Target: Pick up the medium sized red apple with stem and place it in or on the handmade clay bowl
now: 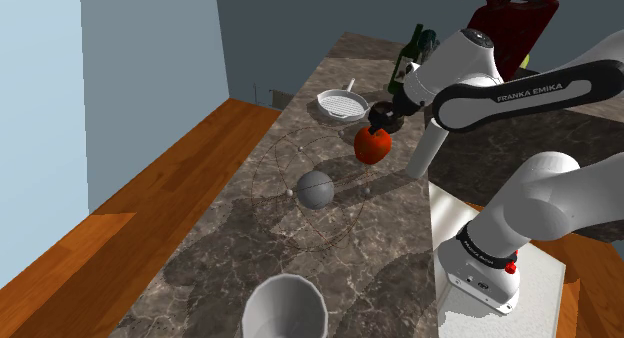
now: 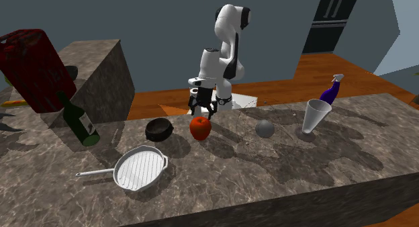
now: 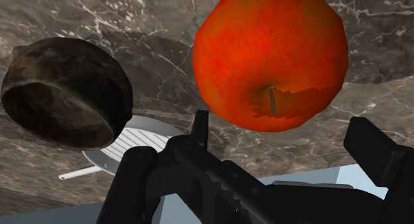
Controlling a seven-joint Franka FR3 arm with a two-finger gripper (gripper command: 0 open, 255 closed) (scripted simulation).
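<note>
In the second exterior view, the dark, rough, round bowl (image 2: 159,129) stands empty and mouth-up on the veined brown stone-patterned surface (image 2: 268,172), ready to receive the fruit. Just to its right, near but not touching, the red apple with a short stem (image 2: 200,127) rests on the surface. The all-black gripper (image 2: 202,110) hangs directly above the apple. In the wrist view its fingers (image 3: 378,150) stand apart, wider than the apple and not clamping it, apparently aligned for descent
</note>
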